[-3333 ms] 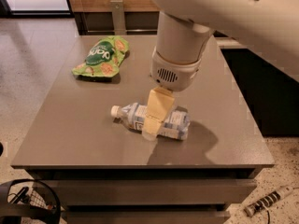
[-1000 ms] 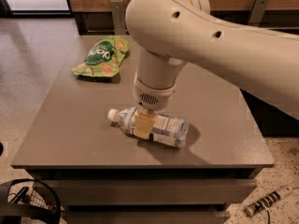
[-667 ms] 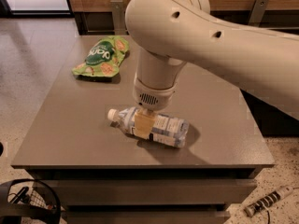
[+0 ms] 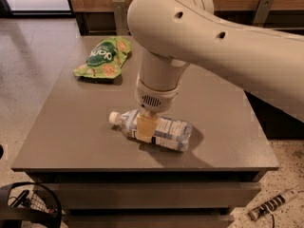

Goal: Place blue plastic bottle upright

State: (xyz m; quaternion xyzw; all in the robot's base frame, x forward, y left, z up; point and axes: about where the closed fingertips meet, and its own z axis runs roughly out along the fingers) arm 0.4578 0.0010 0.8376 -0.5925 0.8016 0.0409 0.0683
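Moved down and closed just now, gripper [image 4: 145,128] jaws clamped on clear blue plastic bottle [image 4: 172,131], lying flat

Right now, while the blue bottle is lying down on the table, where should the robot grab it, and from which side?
Grab the blue plastic bottle around its round body, coming straight down from above. It lies on its side on the table, white cap pointing left in the view, so its two long sides are free. The end effector is down right there, just beside the neck.
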